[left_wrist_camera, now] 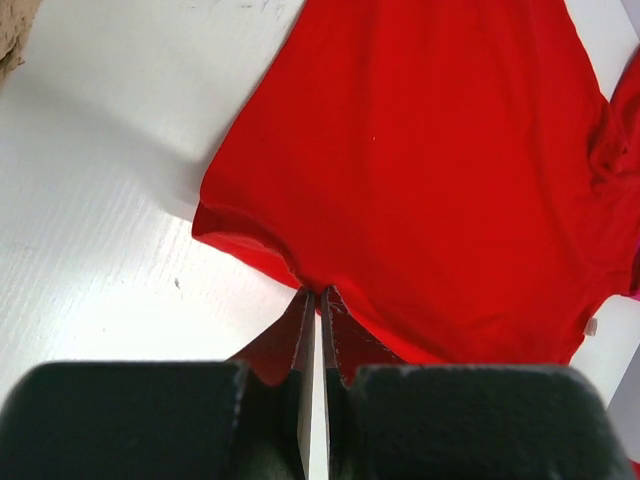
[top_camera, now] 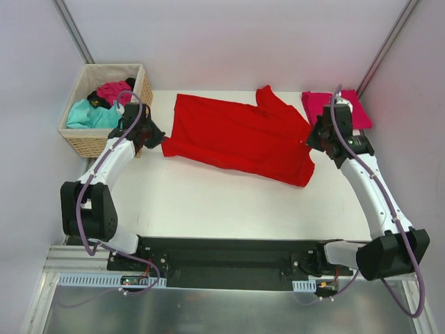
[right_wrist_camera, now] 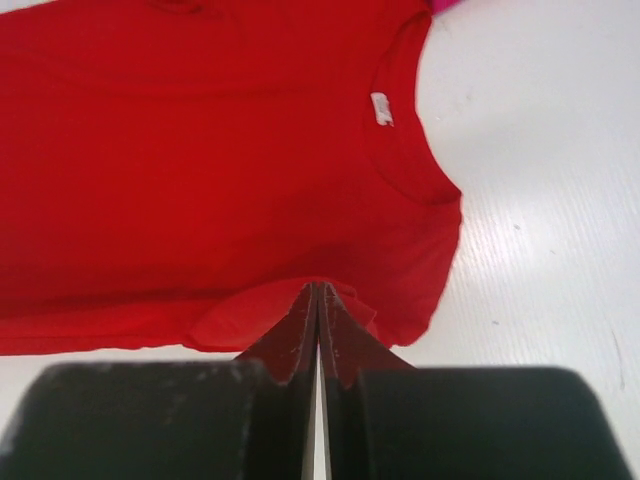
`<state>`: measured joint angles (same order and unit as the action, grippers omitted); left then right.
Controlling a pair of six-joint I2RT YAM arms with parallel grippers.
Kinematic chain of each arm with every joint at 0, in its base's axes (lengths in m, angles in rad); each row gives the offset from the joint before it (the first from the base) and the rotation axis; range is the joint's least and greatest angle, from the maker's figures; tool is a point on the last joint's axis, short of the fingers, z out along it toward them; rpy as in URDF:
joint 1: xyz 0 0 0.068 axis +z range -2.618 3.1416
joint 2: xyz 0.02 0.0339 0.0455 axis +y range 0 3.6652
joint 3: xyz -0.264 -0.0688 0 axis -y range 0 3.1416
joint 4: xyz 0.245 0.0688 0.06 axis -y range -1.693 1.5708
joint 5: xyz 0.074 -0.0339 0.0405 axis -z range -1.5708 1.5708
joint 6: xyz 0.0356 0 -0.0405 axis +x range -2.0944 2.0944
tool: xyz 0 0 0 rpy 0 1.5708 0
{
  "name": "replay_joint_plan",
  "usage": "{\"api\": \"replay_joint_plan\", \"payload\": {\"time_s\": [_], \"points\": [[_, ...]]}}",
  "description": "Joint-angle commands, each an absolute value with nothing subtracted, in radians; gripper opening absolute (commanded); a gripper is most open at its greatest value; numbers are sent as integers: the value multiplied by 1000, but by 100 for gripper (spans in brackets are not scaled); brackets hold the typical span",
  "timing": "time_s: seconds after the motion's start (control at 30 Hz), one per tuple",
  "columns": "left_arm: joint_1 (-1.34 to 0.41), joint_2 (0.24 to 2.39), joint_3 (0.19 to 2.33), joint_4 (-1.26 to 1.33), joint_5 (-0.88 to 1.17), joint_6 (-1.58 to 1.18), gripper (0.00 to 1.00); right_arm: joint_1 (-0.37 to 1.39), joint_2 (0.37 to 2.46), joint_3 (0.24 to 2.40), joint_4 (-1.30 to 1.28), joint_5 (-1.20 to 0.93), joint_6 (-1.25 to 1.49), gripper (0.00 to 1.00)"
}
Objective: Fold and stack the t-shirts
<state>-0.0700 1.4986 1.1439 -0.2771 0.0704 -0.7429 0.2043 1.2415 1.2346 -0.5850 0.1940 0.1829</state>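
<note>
My left fingers (left_wrist_camera: 290, 335) and right fingers (right_wrist_camera: 295, 335) each pinch one end of the red shirt (top_camera: 236, 136) — it lies long-ways between them.

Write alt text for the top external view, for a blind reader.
A red t-shirt lies spread across a white table, the left gripper shut on its left end and the right gripper on its right end. A wicker basket at far left holds a teal t-shirt and a magenta t-shirt; a hot pink t-shirt lies flat at far right.
</note>
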Motion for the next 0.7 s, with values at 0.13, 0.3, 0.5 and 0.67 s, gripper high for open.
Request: {"api": "replay_joint_plan", "payload": {"time_s": [0.13, 0.3, 0.5, 0.67], "points": [[-60, 1485, 1170, -284, 54, -713, 0, 236, 1390, 1465, -538, 109, 184, 0], [-60, 1470, 1155, -285, 52, -713, 0, 299, 1453, 1598, -575, 118, 160, 1], [-60, 1453, 1147, -287, 29, -704, 0, 334, 1514, 1674, -595, 126, 152, 1], [-60, 1473, 1173, -299, 6, -695, 0, 334, 1526, 1654, -589, 146, 149, 1]]}}
